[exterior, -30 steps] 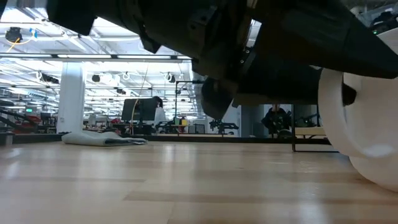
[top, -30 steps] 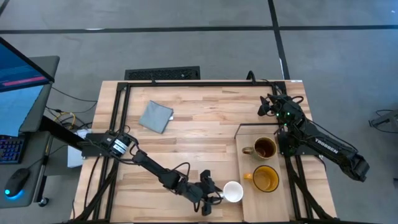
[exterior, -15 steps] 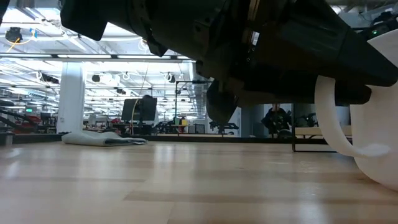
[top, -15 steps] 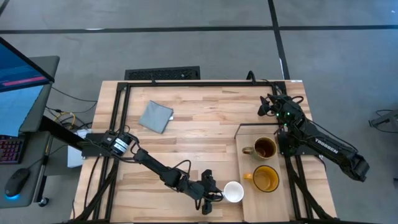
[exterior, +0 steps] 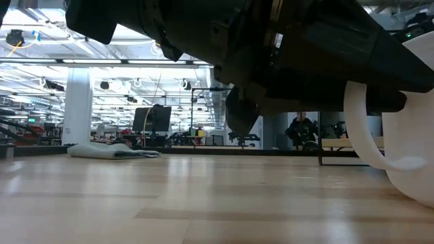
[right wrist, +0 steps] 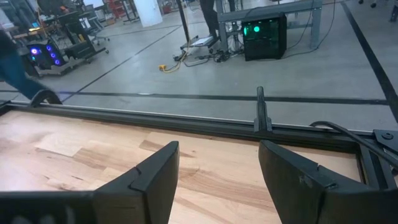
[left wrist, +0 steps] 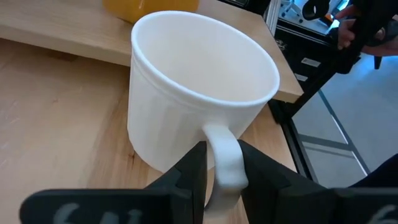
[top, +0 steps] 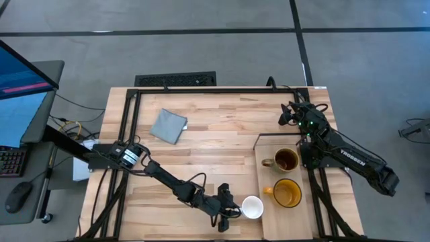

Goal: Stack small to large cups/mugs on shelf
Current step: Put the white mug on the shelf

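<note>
Since the white mug (left wrist: 199, 102) is pinched only by its thin handle (left wrist: 222, 163), a lot could go sideways once it's lifted: the mug could easily be swung or twisted between the fingers of the left gripper (top: 232, 210), and a rim could get clipped on the way to the shelf (top: 306, 202). It's sat upright on the tabletop (top: 215, 144) near the front edge, just beside the shelf, where the dark brown mug (top: 285, 160) and the yellow-orange mug (top: 286, 193) are already parked, well apart from the grey-blue cloth (top: 167, 126).

Compared with a second ago, the left fingers have been narrowed from a loose straddle to a proper clamp on the handle, and the mug has been nudged slightly in the low view. Nothing else has been moved. The right gripper (top: 290, 114) is held idle over the far right corner, fingers spread wide and empty.
</note>
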Available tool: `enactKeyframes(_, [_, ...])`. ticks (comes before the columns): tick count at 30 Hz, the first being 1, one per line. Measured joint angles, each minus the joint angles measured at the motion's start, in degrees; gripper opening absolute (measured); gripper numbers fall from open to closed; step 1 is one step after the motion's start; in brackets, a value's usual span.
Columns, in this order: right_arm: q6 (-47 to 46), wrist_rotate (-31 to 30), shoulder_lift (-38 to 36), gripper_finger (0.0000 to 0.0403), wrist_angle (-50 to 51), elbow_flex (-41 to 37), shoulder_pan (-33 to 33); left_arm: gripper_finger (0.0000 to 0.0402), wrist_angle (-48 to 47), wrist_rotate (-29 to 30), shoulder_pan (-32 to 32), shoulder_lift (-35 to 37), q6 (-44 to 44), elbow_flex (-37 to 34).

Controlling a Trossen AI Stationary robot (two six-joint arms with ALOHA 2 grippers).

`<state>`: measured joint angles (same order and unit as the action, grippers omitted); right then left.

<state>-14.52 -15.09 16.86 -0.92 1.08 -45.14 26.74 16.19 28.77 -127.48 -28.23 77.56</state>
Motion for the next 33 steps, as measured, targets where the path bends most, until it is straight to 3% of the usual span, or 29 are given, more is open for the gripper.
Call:
enactKeyframes(13, [0.0,0.0,0.0,0.0244,0.0,0.0,0.0,0.007,1.1,1.6,0.2,0.0,8.2,0.0])
enactKeyframes(33, [0.0,0.0,0.0,0.0244,0.0,0.0,0.0,0.007,-0.8,-2.0,0.1,0.0,4.5,0.0])
